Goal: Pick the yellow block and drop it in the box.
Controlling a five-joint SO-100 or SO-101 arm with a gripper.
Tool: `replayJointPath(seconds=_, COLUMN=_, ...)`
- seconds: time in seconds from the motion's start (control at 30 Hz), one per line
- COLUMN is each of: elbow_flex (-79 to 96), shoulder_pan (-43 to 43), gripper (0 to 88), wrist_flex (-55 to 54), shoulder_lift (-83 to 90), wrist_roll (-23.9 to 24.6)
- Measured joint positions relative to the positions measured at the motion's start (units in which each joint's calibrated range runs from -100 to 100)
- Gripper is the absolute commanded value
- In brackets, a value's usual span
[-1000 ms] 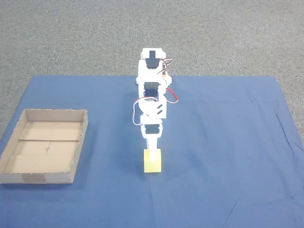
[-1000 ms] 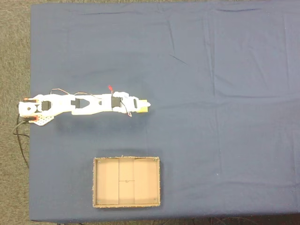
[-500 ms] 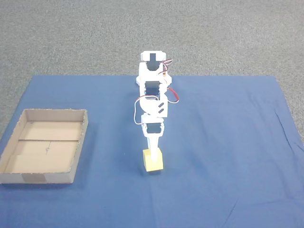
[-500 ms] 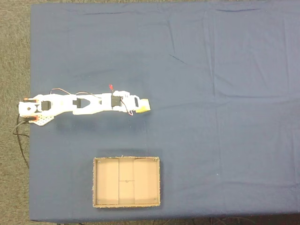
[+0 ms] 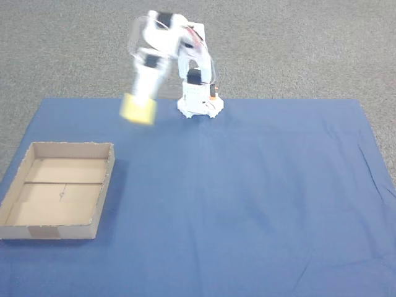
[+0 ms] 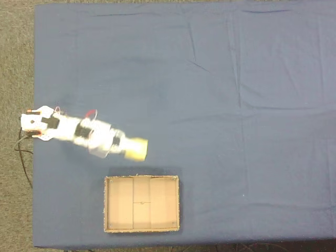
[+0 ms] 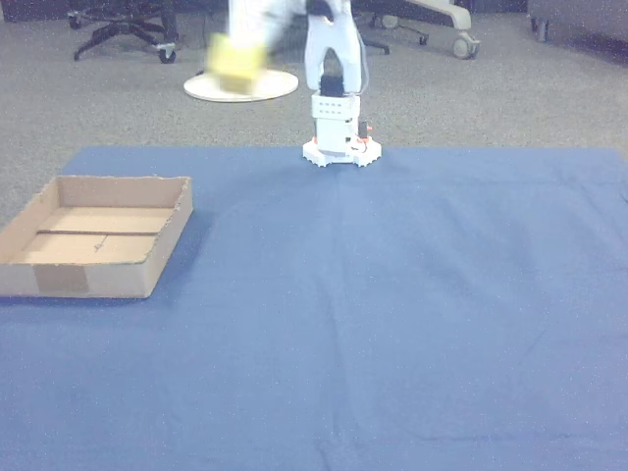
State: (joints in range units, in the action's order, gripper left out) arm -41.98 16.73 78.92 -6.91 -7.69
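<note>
In the fixed view from the front, the box point(image 5: 59, 192) sits at the left edge of the blue-covered counter point(image 5: 260, 198), its floor bare. Up and to the right of it, lifted well clear of the cloth, is the yellow block point(image 5: 138, 109), held at the tip of the claw point(image 5: 141, 105). The arm is smeared by motion, so the fingers cannot be made out singly, but the block hangs in the air at the claw's tip, so the claw is judged to be clamped on it. Further right stands the arm's base point(image 5: 198, 106), at the counter's far edge.

The fixed view from above gives the relation that matters. There the block point(image 6: 137, 149) lies just short of the box's near wall point(image 6: 142, 178), off the arm's side of it and not yet over the opening. The box point(image 6: 142, 204) lies below the block in that picture.

The other view agrees: the block point(image 7: 235, 61) is high and to the right of the box point(image 7: 98, 235). Letting go now would probably miss; the claw needs to travel further towards the box.
</note>
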Motion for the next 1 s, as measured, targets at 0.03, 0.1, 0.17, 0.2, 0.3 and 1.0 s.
replayJointPath(seconds=0.03, elbow_flex=1.87, shoulder_pan=3.44, gripper=16.5, wrist_flex=-2.19, shoulder_lift=1.53, wrist_roll=-0.44)
replayJointPath(seconds=0.1, elbow_flex=7.29, shoulder_pan=10.72, gripper=16.8, wrist_flex=-9.09, shoulder_lift=3.5, wrist_roll=-1.47)
replayJointPath(seconds=0.17, elbow_flex=14.13, shoulder_pan=16.61, gripper=16.8, wrist_flex=-17.4, shoulder_lift=3.92, wrist_roll=-2.59)
replayJointPath(seconds=0.2, elbow_flex=17.95, shoulder_pan=18.98, gripper=16.8, wrist_flex=-22.1, shoulder_lift=3.92, wrist_roll=-3.22)
replayJointPath(seconds=0.3, elbow_flex=25.14, shoulder_pan=23.72, gripper=16.6, wrist_flex=-31.9, shoulder_lift=0.94, wrist_roll=-5.27)
replayJointPath(seconds=1.0, elbow_flex=14.13, shoulder_pan=21.68, gripper=49.4, wrist_flex=-27.19, shoulder_lift=-30.52, wrist_roll=-10.35)
